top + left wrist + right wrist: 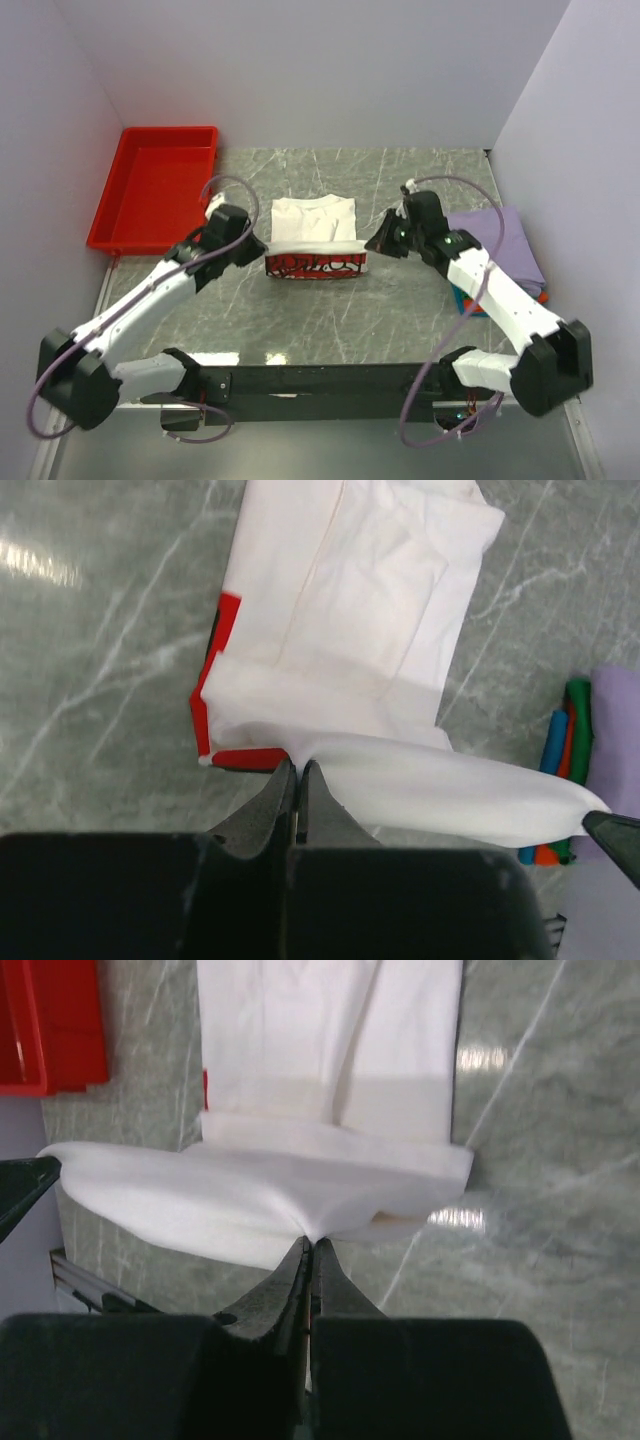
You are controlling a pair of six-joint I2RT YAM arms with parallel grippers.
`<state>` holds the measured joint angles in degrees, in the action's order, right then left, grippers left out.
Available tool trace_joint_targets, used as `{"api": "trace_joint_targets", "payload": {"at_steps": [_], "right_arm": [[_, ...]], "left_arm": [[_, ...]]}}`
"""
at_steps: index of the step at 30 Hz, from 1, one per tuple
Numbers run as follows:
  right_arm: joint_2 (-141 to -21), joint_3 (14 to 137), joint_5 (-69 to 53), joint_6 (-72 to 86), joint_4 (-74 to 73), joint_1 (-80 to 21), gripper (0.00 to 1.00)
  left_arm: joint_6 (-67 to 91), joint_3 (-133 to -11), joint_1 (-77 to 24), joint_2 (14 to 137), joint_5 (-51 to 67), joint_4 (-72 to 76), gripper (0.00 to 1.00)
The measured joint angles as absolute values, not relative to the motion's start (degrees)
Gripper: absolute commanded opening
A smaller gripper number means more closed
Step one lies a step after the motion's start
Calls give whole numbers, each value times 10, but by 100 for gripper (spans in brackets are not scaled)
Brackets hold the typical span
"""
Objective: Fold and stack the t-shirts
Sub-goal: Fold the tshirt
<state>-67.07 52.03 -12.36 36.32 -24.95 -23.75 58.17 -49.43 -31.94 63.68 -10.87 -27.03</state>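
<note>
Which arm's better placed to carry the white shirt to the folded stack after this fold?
Right, likely. The folded stack lies beside the right gripper; the left gripper is across the white shirt from it. Both are shut on the shirt's near edge.

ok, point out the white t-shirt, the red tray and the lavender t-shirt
white t-shirt (313, 220): top external view, plain white upper panel.
red tray (160, 195): top external view, bare floor.
lavender t-shirt (515, 240): top external view, flat upper face.

T-shirt (313, 222) white w/ red print; tray (155, 195) red; table (330, 320) grey-green marble; folded shirt (505, 240) lavender.
</note>
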Motion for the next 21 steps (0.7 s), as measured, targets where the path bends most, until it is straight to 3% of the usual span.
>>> {"api": "trace_joint_targets", "payload": {"at_steps": [21], "right_arm": [[-1149, 980, -220, 329, -268, -121, 0]], "left_arm": [[465, -897, -142, 1093, 41, -223, 1]]}}
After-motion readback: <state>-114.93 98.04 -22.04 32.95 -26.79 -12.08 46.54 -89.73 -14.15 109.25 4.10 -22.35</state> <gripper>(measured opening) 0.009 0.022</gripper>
